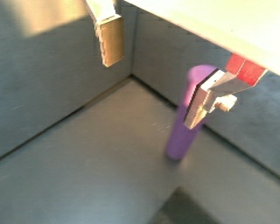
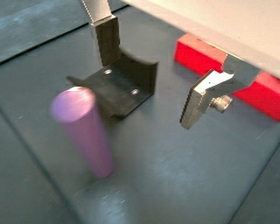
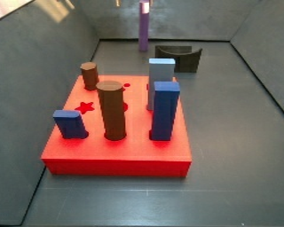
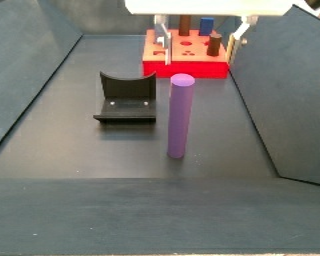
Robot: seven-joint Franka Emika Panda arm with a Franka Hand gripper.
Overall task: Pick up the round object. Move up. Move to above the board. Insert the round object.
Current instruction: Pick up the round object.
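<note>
No text, label, brand, number or sign can be read in any view. The round object, the board with its pegs, the fixture and the gripper, which is held above the worktop with jaws apart, are all seen unmarked.

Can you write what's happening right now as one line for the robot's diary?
phase: approach | pincer: open, above purple cylinder, not touching | cylinder: upright on floor beside fixture | red board: awaiting cylinder

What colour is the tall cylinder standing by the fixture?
Purple; the round object shows best in a side view, below the open end effector.
</note>
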